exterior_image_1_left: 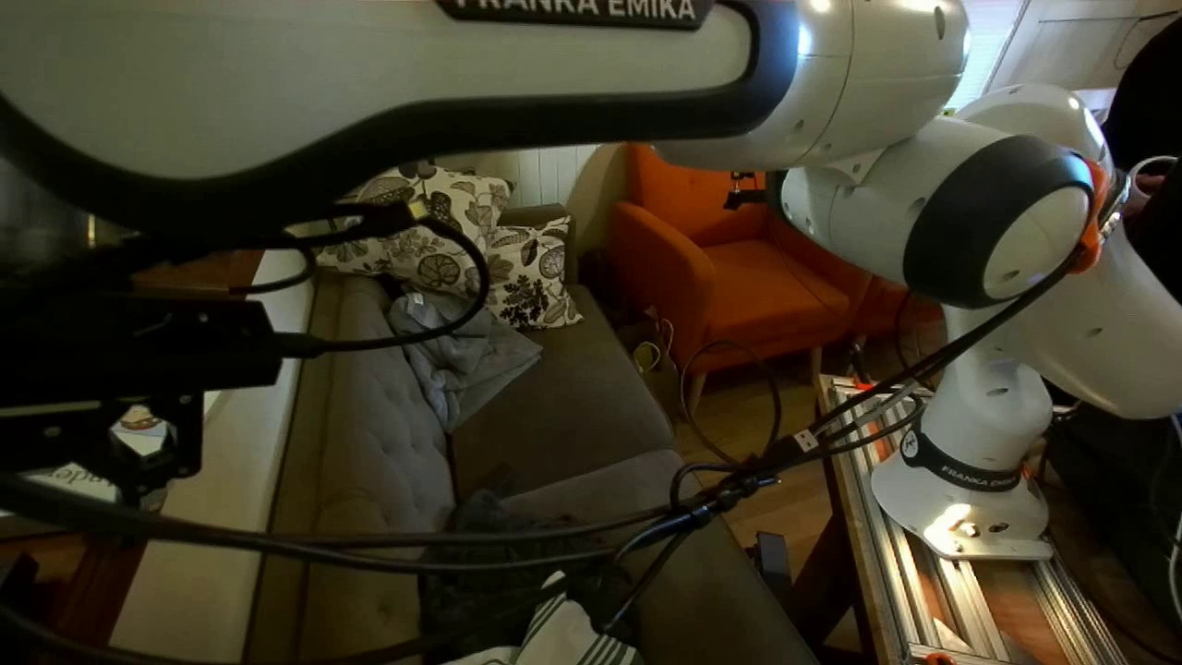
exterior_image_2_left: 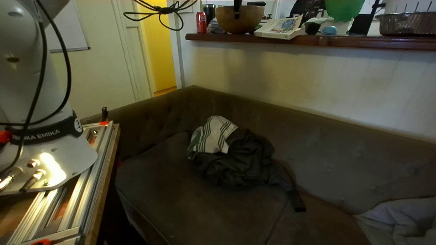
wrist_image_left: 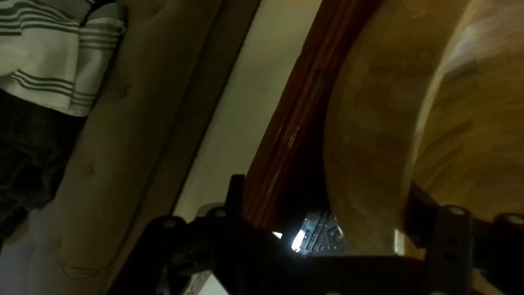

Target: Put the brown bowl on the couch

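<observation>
the brown bowl (exterior_image_2_left: 240, 25) sits on the ledge (exterior_image_2_left: 340, 42) above and behind the couch (exterior_image_2_left: 211, 211), not yet lifted. it looks like smooth, finished wood, so expect it to be stiff, hard to break, of middling weight and perhaps slick under the pads. take hold of its side at the rim; the whole bowl is probably too wide for you to span. your gripper (wrist_image_left: 326, 187) is over that side, its fingers wide apart and clamped on nothing. in the wrist view 1 finger shows against the bowl's inside, just past the rim, though you can't tell how deep it reaches or whether it touches the wood; the other is outside, well apart from the bowl. closing there should trap the rim, but a hold on 1 side will likely let the bowl tip as it comes up, so squeeze firmly and lift slowly.

mind its neighbours on the ledge: the book (exterior_image_2_left: 280, 29) is just beside it, and the red can (exterior_image_2_left: 201, 22) stands near on the opposite side. down on the couch, a dark cloth (exterior_image_2_left: 238, 166) and a striped cloth (exterior_image_2_left: 213, 136) lie heaped together, with what looks like a remote (exterior_image_2_left: 297, 201) next to them. the flat seat in front of that heap seems your steadier spot.
</observation>
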